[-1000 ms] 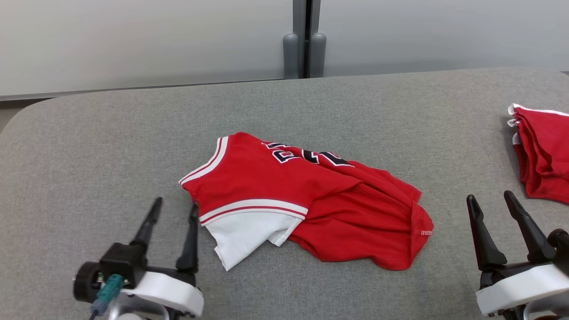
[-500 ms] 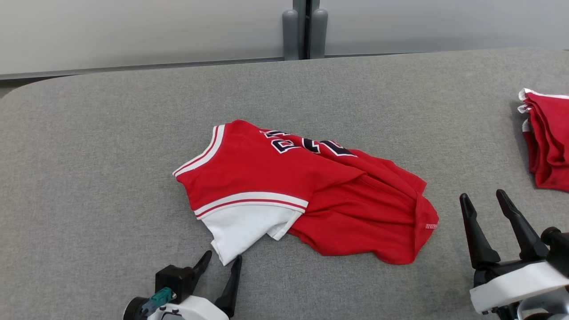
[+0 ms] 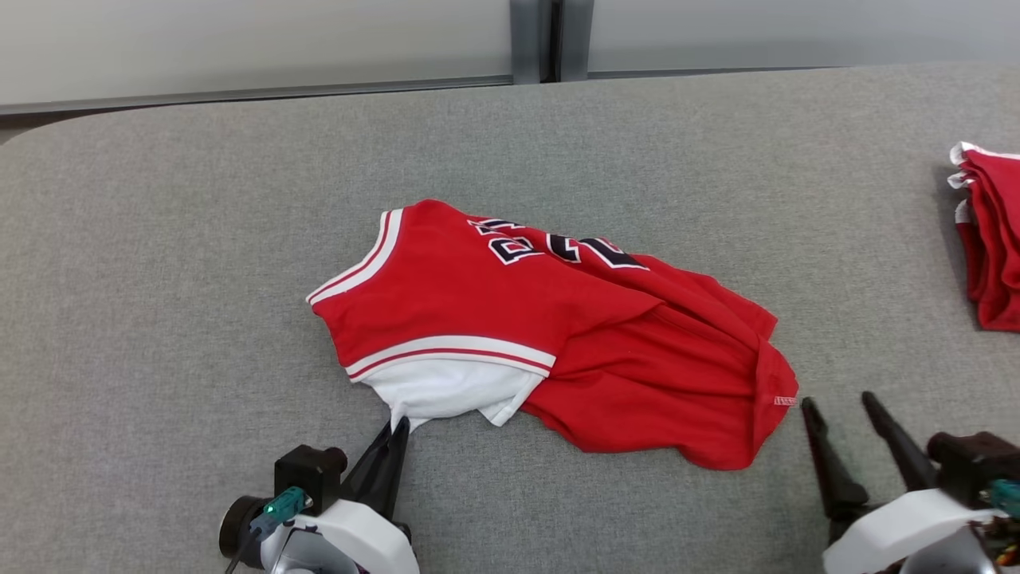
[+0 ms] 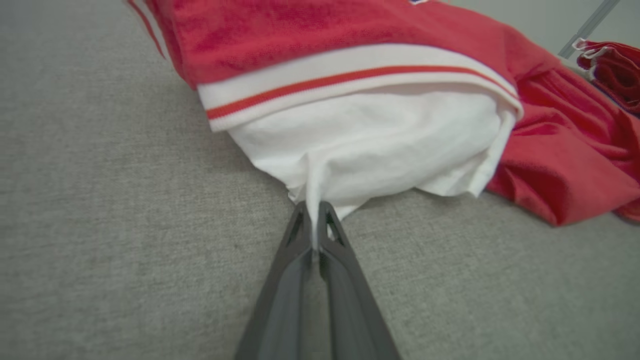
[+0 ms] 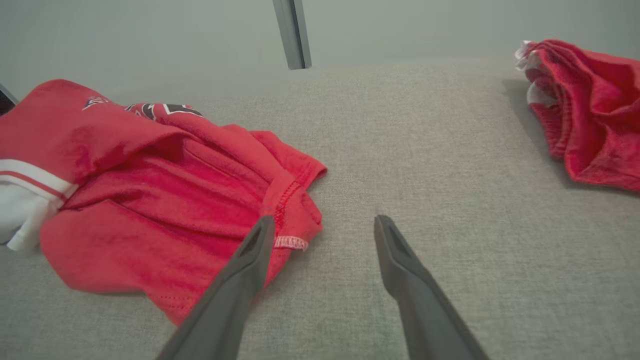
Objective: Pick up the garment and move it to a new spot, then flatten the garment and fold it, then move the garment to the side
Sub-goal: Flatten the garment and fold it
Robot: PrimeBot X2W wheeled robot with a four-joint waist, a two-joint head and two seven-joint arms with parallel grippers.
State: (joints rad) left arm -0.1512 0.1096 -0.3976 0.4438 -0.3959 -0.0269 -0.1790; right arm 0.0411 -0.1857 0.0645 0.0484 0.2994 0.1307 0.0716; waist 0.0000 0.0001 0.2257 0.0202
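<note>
The garment (image 3: 550,335), a red jersey with white-and-red banded trim and dark lettering toward its far side, lies crumpled about the middle of the grey bench (image 3: 159,279). A white layer sticks out from under the banded edge at its near left. The red body bunches in folds toward the right and ends in a hem with a small label at the near right corner.

The left claw (image 3: 397,426) sits at the garment's near edge, its two dark fingers clenched on the near tip of the white layer. In the left wrist view a thin pleat of white cloth runs down between the tips. The rest of the garment rests on the bench.

The right claw (image 3: 838,400) is released, fingers spread and holding nothing, low over the bench just beside the labelled hem corner. In the right wrist view its left finger crosses that hem and may be touching it, though the angle leaves this unsure.

A second pile of red cloth (image 3: 988,239) with white edging lies at the far right of the bench, well apart from the garment. Beyond the far edge stands a pale wall (image 3: 239,40).
</note>
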